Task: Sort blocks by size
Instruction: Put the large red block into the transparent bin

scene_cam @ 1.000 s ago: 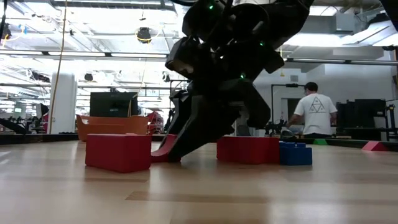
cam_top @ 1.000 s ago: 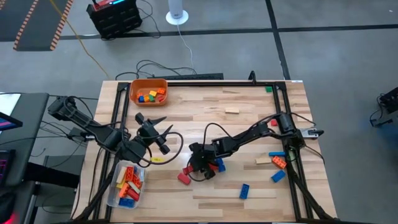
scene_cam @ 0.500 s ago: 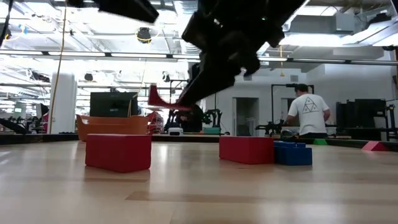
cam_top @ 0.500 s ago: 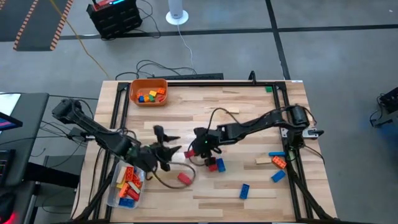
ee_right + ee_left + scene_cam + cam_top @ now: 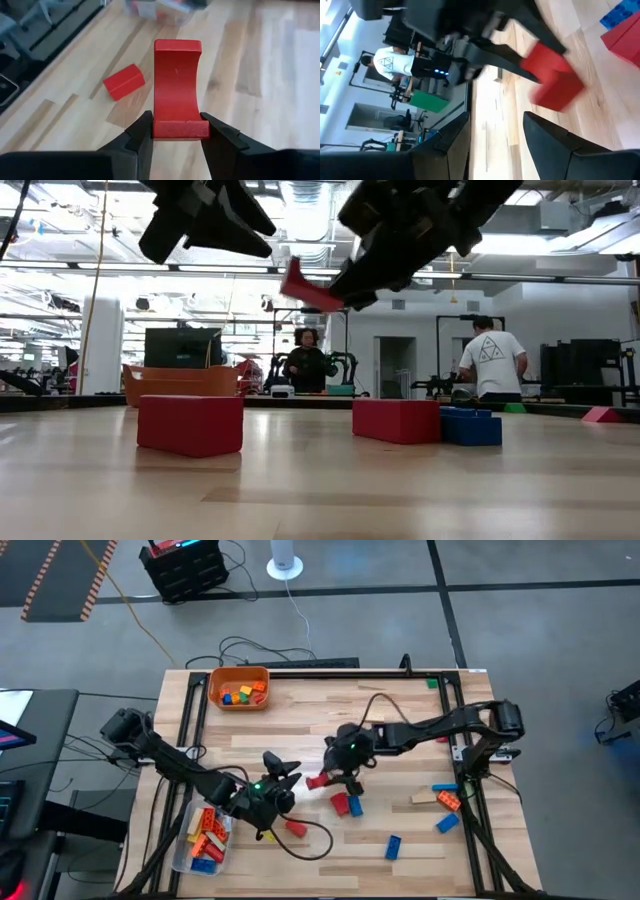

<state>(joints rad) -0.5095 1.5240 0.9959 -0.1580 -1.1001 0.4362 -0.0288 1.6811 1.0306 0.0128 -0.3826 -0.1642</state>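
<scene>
The right gripper (image 5: pixel 322 781) hangs above the middle of the counter (image 5: pixel 400 720), its jaws clamped on a red curved block (image 5: pixel 177 87) that is lifted clear of the wood. In the low view this block (image 5: pixel 308 287) rides high in the air, tilted. The left gripper (image 5: pixel 283 772) hovers just at the block's nine o'clock, jaws apart with nothing between them.

On the counter below, a red block (image 5: pixel 340 803) touches a blue block (image 5: pixel 355 806) at about five o'clock from the held piece, and another red block (image 5: pixel 296 828) lies at about seven o'clock. Another blue block (image 5: pixel 393 846) sits nearer the front edge. A few more blocks (image 5: pixel 446 798) cluster toward the right rail. An orange bin (image 5: pixel 239 687) at the counter's eleven o'clock corner holds small blocks, and a clear tub (image 5: pixel 204 837) at seven o'clock holds longer ones.
</scene>
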